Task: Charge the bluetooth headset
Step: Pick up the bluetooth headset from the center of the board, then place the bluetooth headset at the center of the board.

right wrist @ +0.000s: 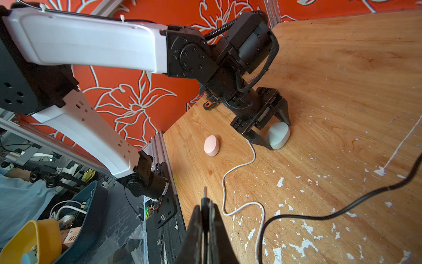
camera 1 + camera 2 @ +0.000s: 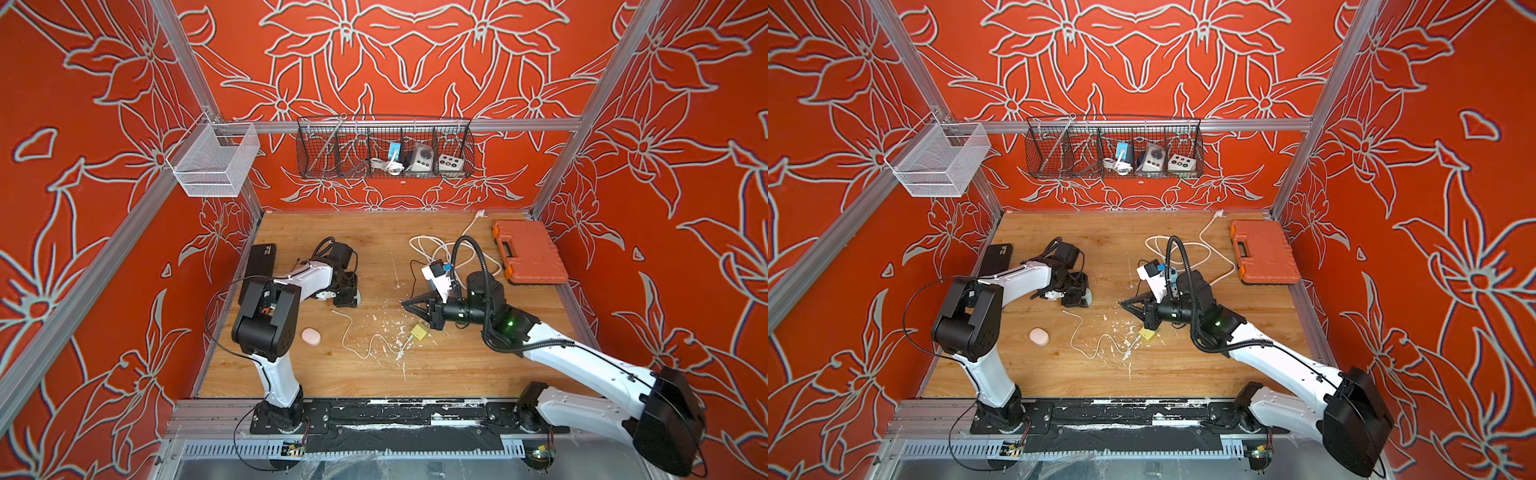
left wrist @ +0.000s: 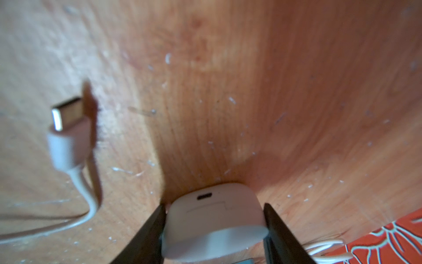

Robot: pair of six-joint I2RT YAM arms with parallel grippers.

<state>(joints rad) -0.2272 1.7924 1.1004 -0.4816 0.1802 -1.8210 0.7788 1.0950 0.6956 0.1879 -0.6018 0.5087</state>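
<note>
A white earbud case [image 3: 214, 214] stands on edge on the wooden table, its charging port facing the left wrist camera. My left gripper [image 3: 214, 205] is shut on it, a finger pressed against each side; the right wrist view shows the same grip [image 1: 278, 135]. The white cable's USB-C plug [image 3: 68, 114] lies just beside the case. The cable [image 2: 353, 332] snakes to a yellow charger [image 2: 419, 332]. A pink earbud case [image 2: 311, 336] lies apart near the left arm. My right gripper [image 2: 404, 304] hovers mid-table, shut on a thin black plug with a metal tip [image 1: 204, 190].
An orange tool case [image 2: 528, 253] lies at the back right. A white power strip [image 2: 436, 278] with looped cord sits by the right wrist. A black flat box [image 2: 262, 262] lies along the left edge. Wire baskets [image 2: 384, 149] hang on the back wall.
</note>
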